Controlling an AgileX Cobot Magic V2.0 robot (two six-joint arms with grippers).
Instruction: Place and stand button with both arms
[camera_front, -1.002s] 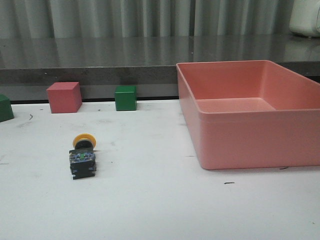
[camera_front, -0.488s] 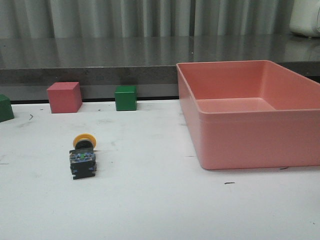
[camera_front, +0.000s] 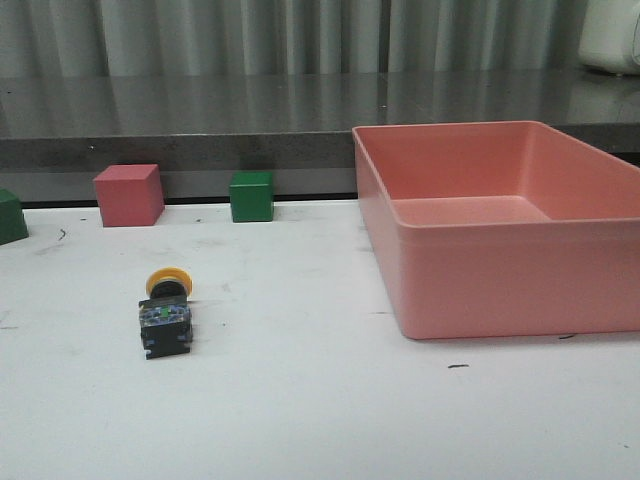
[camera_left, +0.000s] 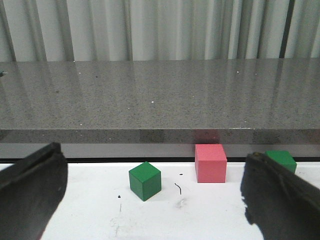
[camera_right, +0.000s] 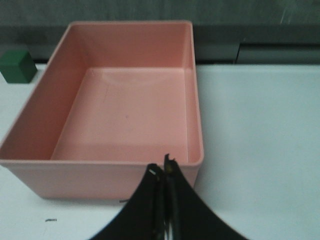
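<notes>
Above the table (camera_front: 330, 400), left pincer (camera_left: 150, 200) spread wide, right pincer (camera_right: 164, 172) pressed together.

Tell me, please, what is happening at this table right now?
Nothing is being handled yet. The button lies on its side on the white table, untouched, left of the empty pink bin. The left gripper is open, facing the cubes at the back; the right gripper is shut, near the bin. Standing the button up is not yet started.
</notes>
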